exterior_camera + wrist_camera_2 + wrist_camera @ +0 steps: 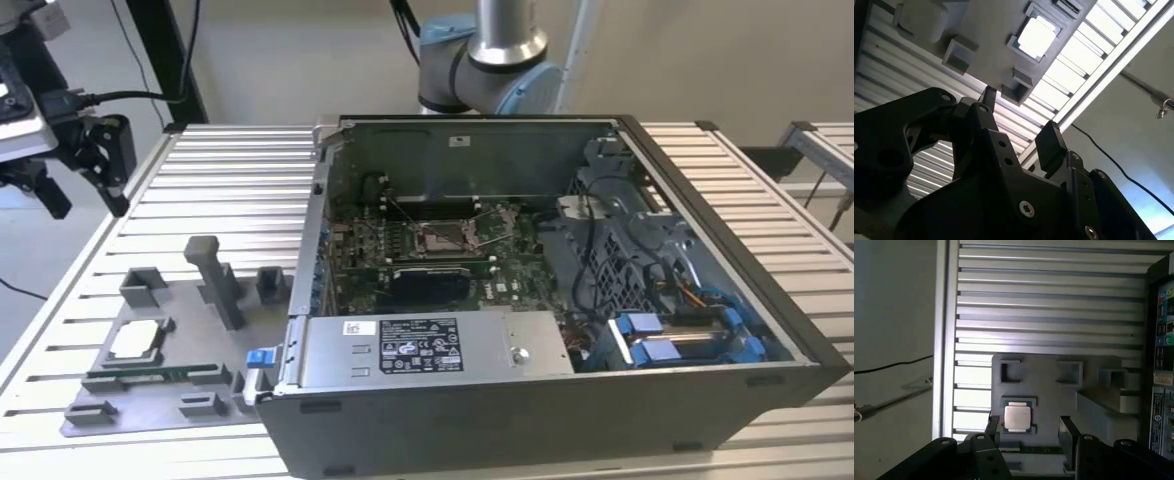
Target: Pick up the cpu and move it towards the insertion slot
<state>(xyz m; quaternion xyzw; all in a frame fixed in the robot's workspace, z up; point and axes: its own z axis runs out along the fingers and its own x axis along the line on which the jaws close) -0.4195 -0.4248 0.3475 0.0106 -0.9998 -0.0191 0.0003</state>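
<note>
Step in hand: the pick was judged to be at its approach stage; nothing had been lifted yet.
State of the jaws: spread wide and empty, held high near the far corner of the surface (227, 170) on the exterior view's left, well apart from the cpu (138, 342).
Place of the cpu: laid flat, silvery face up, in a recess of the grey fixture plate (140, 398), near the surface's front corner on the exterior view's left.
Place of the insertion slot (445, 237): set on the board inside the open computer case (534, 420), well apart from the cpu.
Need of the grasp: a descent centred over the cpu was judged necessary, with the jaws set on opposite edges, clear of the recess walls.
</note>
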